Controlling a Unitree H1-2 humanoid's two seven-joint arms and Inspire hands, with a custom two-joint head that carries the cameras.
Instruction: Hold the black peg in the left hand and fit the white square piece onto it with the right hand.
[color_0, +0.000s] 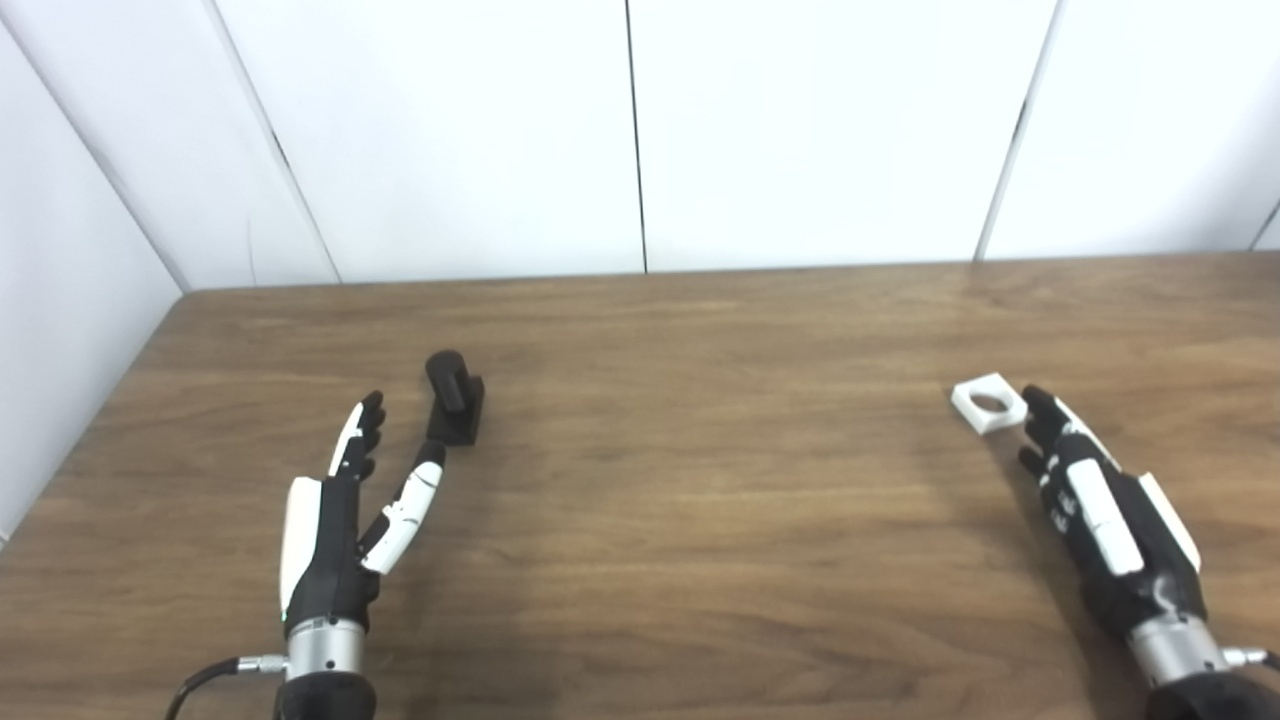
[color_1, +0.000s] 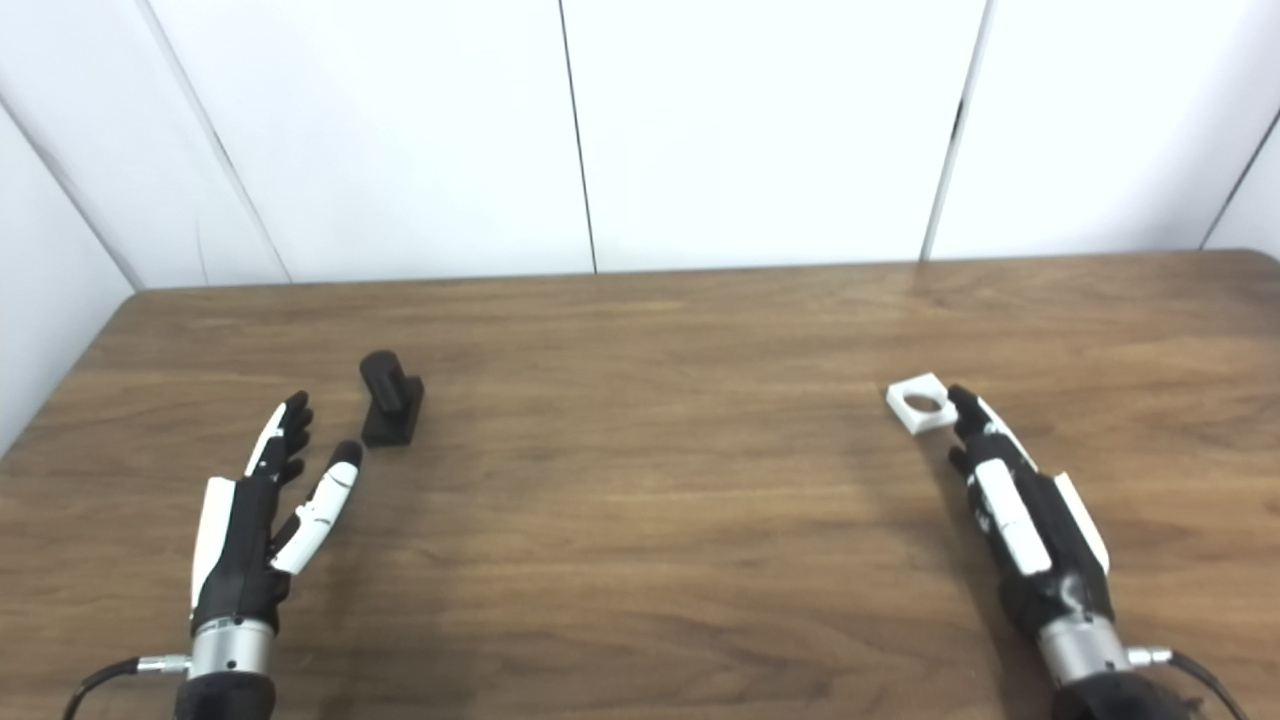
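A brown wood-grain table carries everything. The left hand is seen spread and empty, thumb tip just short of the black plastic peg on its block base, which lies just ahead and slightly right, its long axis pointing up. The right hand is extended, fingers together, holding nothing; its fingertips appear to touch the small white square piece with a round hole, lying flat directly ahead.

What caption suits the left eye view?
Open left robot hand nears black peg; right robot hand reaches white square piece.
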